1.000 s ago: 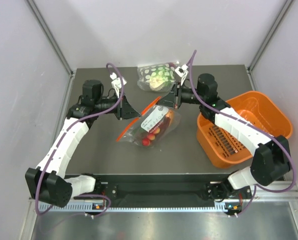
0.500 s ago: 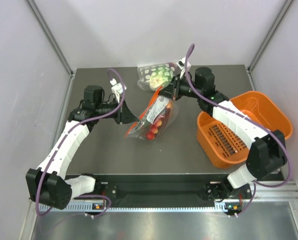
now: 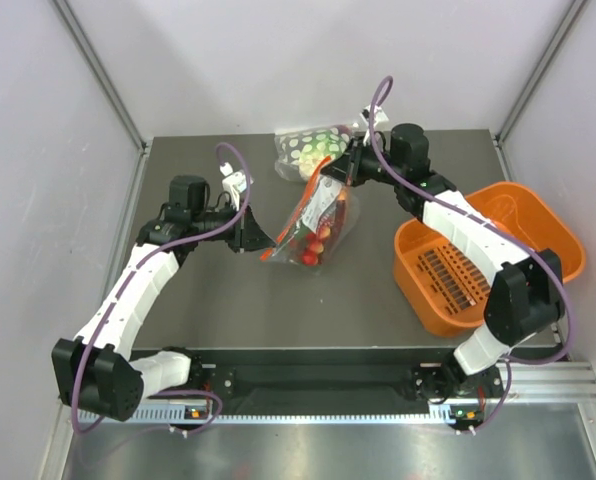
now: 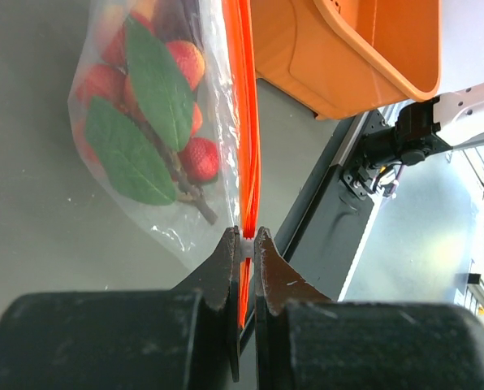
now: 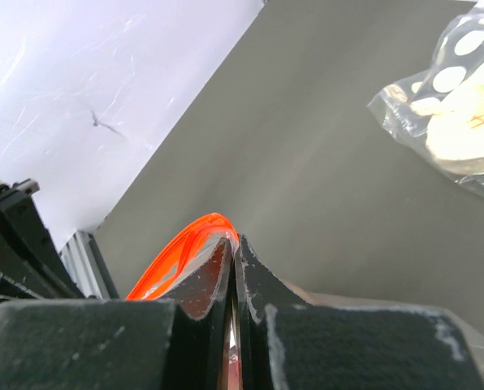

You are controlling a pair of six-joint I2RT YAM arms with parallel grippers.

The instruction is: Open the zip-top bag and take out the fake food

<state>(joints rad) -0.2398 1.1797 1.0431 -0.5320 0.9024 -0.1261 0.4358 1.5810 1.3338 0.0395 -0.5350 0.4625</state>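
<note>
left hand [image 4: 244, 236] on zip-top bag [image 4: 157, 195] edge

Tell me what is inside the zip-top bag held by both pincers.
Through the clear zip-top bag: red berry-like toy foods with green leaves on a dark stem. The leaves cover some pieces, and the white label hides more from above.

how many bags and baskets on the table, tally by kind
bags: 2 (zip-top bag with red zip strip, spotted bag)
orange basket: 1
total: 3
</note>
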